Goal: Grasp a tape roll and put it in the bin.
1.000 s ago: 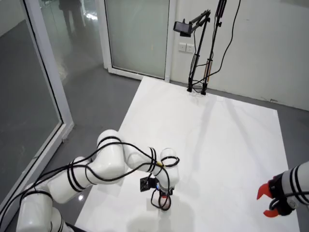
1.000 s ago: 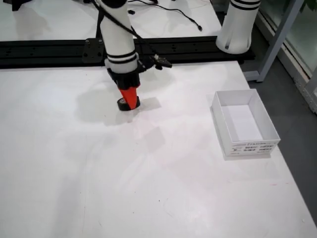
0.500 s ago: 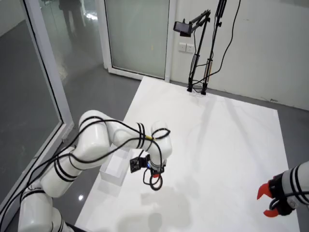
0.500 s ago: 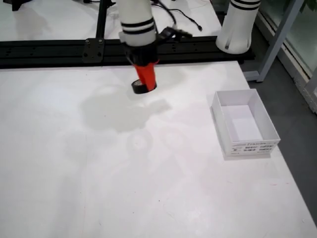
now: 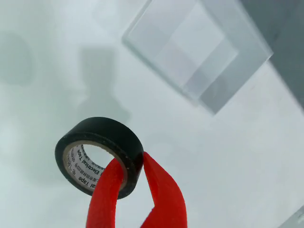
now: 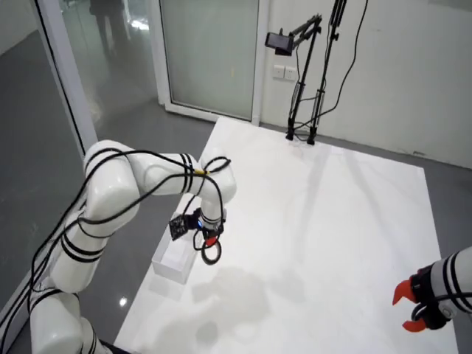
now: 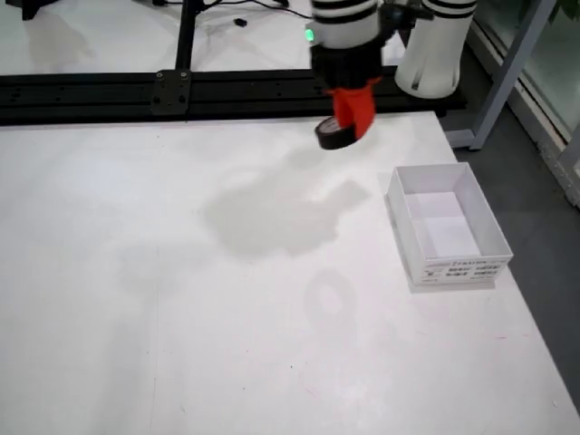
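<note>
While the black tape roll [image 5: 99, 154] hangs off the table, the claw [image 5: 135, 176] is clamped on it: one red finger [image 5: 105, 194] sits inside the roll's hole, the other on the outer wall, pinching the near side of the ring. Dark print on the inner core reads "Electrical Tape". Roll sits at the finger ends, tilted, open face toward the view that rides on the gripper.

From that view the white bin [image 5: 197, 50] is ahead of the claw and off to the right, blurred, on the white table [image 5: 42, 71], well apart from the roll.

Front view: claw [image 7: 349, 122] with tape roll [image 7: 333, 135] is up in the air near the table's far edge, bin [image 7: 446, 226] below-right of it in frame, not under it. Shadow [image 7: 272, 213] lies on the table [image 7: 136, 299] below-left of the claw.

High view from behind the arm: roll [image 6: 212, 254] dangles under the claw [image 6: 209, 240], bin [image 6: 173, 258] just left of it. Second arm's red gripper [image 6: 409, 306] sits at the lower right, well apart.
</note>
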`<state>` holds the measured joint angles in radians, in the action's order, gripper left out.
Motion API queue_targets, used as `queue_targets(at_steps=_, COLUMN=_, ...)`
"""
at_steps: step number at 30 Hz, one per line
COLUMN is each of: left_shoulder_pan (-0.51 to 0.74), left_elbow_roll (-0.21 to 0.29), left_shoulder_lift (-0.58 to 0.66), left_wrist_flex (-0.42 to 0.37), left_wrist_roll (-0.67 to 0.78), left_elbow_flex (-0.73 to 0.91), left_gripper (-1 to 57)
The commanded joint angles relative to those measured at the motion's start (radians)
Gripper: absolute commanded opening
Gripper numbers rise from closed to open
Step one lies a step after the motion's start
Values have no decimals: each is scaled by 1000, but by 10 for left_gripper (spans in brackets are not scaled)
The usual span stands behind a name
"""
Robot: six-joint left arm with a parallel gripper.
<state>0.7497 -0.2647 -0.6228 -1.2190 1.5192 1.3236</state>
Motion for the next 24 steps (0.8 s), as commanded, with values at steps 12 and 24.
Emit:
queue_targets(at_steps=12, left_shoulder_pan=-366, left_elbow_roll=-19, left_shoulder_lift=18, left_wrist_flex=90, left_wrist_roll=-99, left_elbow_flex=175, left_gripper=-9)
queue_targets(at_steps=24, left_shoulder_pan=-431, left_elbow_roll=-24, left_shoulder_lift=-97, left_wrist_flex=205, left_wrist_roll=-100, left_elbow_flex=177, left_gripper=-9)
